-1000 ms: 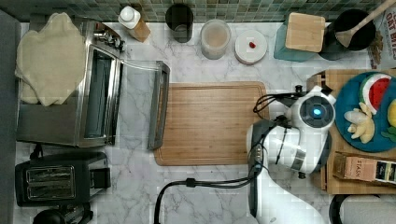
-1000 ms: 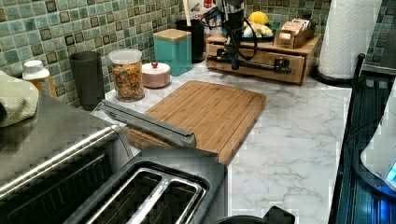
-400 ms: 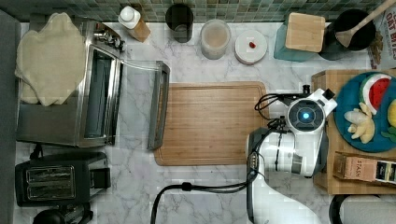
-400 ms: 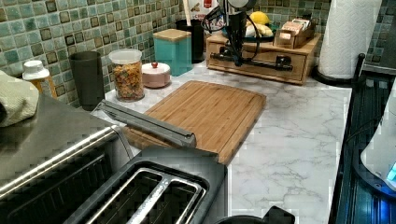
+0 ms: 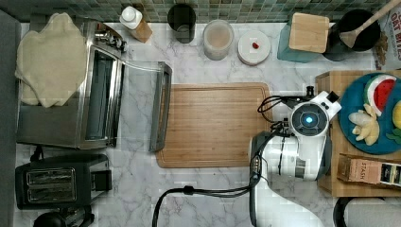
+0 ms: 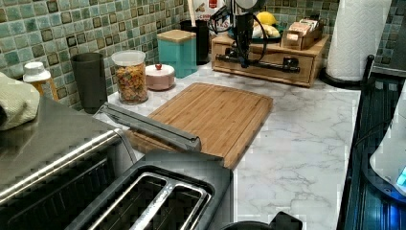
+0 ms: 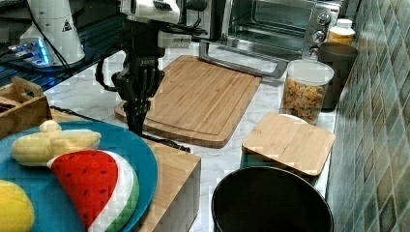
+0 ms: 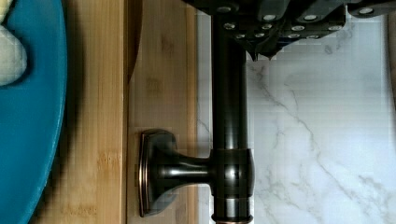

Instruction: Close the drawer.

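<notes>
Your gripper (image 8: 280,28) sits at dark bar handle (image 8: 229,140) of drawer (image 6: 261,62); closed fingers are on bar's outer side, but whether they touch it, cannot tell. Drawer front looks nearly flush with wooden cabinet (image 5: 326,85) at top view's right. Left to right in top view: toaster oven (image 5: 94,90), cutting board (image 5: 213,125), blue plate (image 5: 354,94). Marble counter (image 6: 306,139) beneath.
</notes>
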You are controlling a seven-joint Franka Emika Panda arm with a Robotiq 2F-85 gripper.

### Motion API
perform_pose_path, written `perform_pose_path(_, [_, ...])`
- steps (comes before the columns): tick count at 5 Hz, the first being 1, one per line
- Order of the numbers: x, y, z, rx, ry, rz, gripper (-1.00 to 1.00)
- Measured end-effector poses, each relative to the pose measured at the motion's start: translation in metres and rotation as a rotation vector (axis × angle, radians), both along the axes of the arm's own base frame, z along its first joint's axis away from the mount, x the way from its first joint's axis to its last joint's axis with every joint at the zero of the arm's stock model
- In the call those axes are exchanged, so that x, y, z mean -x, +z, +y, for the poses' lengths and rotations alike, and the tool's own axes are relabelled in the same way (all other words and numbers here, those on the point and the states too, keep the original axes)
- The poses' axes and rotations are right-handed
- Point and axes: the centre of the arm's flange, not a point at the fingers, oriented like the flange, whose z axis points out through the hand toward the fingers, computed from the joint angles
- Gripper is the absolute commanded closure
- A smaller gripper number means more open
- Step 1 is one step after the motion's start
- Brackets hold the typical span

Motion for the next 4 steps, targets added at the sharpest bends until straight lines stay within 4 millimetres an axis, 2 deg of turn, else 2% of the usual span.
perform_pose_path(4, [0.0021,0.0001,0.0008,0.006,0.001,-0.001,1.00])
